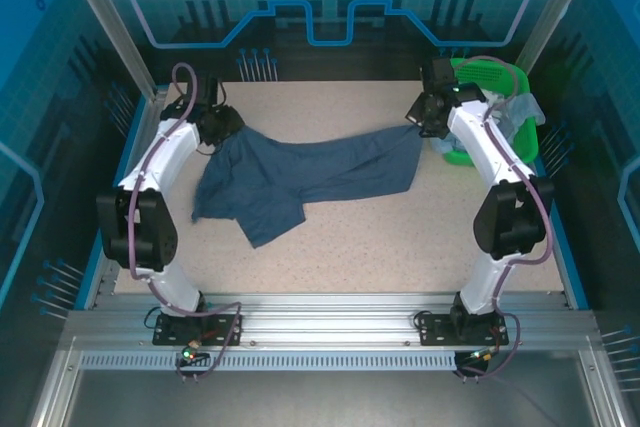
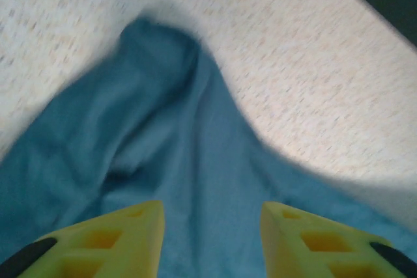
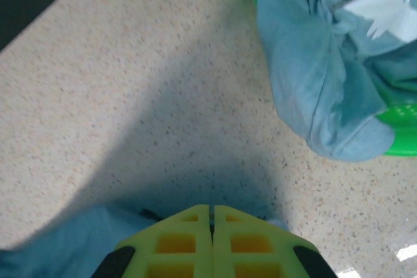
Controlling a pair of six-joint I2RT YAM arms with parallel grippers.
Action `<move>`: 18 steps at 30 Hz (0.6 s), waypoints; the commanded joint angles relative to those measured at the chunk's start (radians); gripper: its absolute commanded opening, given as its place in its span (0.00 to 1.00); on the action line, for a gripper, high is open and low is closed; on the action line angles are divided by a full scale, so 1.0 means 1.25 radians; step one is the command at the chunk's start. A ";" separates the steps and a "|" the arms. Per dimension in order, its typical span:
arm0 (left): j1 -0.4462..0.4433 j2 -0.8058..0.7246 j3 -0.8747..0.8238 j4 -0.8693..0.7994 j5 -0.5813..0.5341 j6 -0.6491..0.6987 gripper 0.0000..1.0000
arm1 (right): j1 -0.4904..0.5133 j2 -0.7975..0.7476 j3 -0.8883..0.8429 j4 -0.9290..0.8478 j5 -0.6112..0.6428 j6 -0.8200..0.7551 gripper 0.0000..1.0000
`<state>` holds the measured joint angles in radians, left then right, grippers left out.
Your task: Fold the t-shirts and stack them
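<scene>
Here the right tool (image 3: 212,209), clamped on the shirt (image 1: 300,172), stretches it over the counter (image 1: 400,242); the left tool (image 2: 212,209) stands parted, empty.

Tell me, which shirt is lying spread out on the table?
The dark slate-blue t-shirt, stretched across the middle of the table. The paler shirt with white lettering hangs bunched over the green basket instead.
</scene>
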<state>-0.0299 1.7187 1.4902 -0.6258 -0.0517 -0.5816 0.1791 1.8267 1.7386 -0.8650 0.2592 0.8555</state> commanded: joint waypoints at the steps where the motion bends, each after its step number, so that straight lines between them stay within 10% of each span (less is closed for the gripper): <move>1: -0.012 -0.133 -0.041 -0.122 0.001 -0.040 0.46 | 0.012 -0.044 -0.043 -0.018 -0.011 -0.015 0.00; 8: -0.111 -0.330 -0.392 -0.214 0.144 -0.195 0.46 | 0.040 -0.101 -0.123 -0.023 -0.048 -0.035 0.00; 18: -0.158 -0.218 -0.510 -0.086 0.198 -0.290 0.54 | 0.085 -0.188 -0.218 -0.020 -0.049 -0.046 0.00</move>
<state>-0.2157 1.4158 0.8455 -0.7670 0.1658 -0.8986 0.2836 1.6291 1.4986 -0.8780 0.2062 0.8101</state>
